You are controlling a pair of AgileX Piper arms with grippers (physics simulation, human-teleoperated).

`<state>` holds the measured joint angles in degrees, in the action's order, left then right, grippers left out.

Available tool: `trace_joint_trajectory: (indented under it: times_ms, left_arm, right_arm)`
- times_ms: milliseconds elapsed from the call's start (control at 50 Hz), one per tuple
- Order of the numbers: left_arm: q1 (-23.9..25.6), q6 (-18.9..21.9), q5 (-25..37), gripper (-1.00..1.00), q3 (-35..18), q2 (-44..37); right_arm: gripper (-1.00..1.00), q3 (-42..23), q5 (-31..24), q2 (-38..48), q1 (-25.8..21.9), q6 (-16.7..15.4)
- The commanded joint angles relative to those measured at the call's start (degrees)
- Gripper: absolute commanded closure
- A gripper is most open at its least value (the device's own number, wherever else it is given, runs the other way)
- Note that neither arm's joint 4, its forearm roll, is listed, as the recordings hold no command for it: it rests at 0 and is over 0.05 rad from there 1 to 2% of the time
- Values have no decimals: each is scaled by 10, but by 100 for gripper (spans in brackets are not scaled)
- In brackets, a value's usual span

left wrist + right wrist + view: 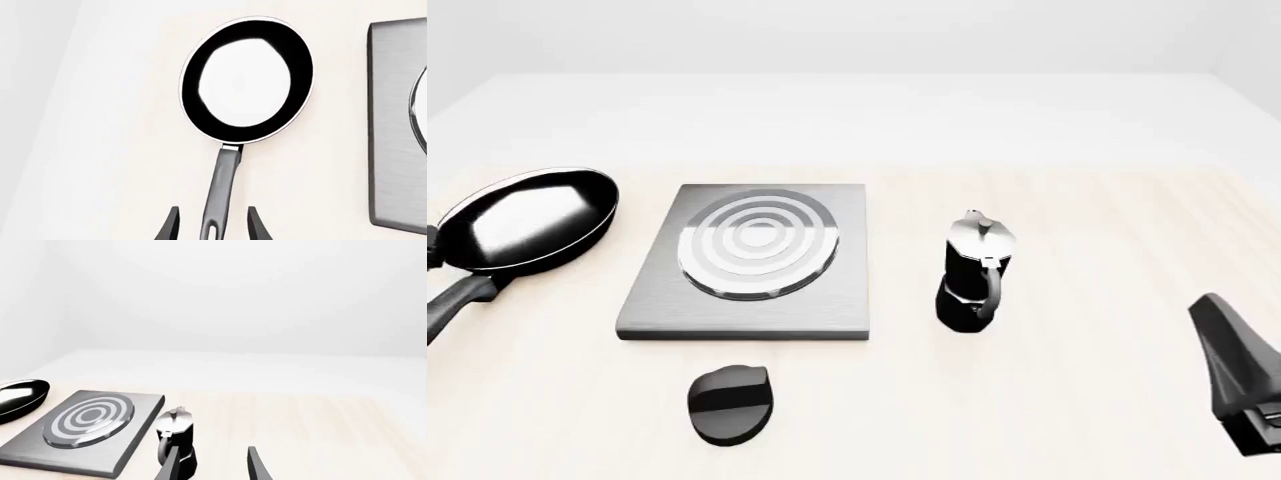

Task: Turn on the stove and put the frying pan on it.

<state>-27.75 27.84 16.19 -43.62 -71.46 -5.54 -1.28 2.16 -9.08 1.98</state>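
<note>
the frying pan (527, 220) lies on the desk (1068, 400) just left of the stove (754, 262), whose knob (730, 402) sits in front. the left gripper (212, 222) has its jaws open astride the handle, not closed; the right gripper (212, 465) hangs open, empty.

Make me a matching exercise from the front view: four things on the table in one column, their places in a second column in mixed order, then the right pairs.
Things:
1. frying pan
2. stove
3. knob
4. moka pot

Places:
A. right of the stove, standing upright
B. at the table's left edge, handle pointing toward the near side
C. in the middle, between the pan and the pot
D. nearest the camera, just in front of the stove

Pairs: 1-B, 2-C, 3-D, 4-A
</note>
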Motion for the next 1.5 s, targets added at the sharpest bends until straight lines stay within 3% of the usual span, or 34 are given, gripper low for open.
trace_joint_trajectory:
  times_ms: [20, 700, 1280, 1300, 1500]
  left_arm:
    - [1, 16, -58, -100, 9, -68]
    - [-16, 40, -219, -100, -15, -300]
    - [-20, 48, -259, -100, 7, -323]
    - [-20, 48, -260, 100, 7, -321]
    - [-15, 42, -247, 100, 10, -281]
  right_arm:
    - [-100, 8, 26, 24, -1, -3]
    - [-100, 23, 83, 77, 7, -12]
    - [-100, 25, 96, 92, 5, -15]
    - [-100, 25, 96, 92, 5, -14]
    - [-100, 24, 89, 85, 5, -14]
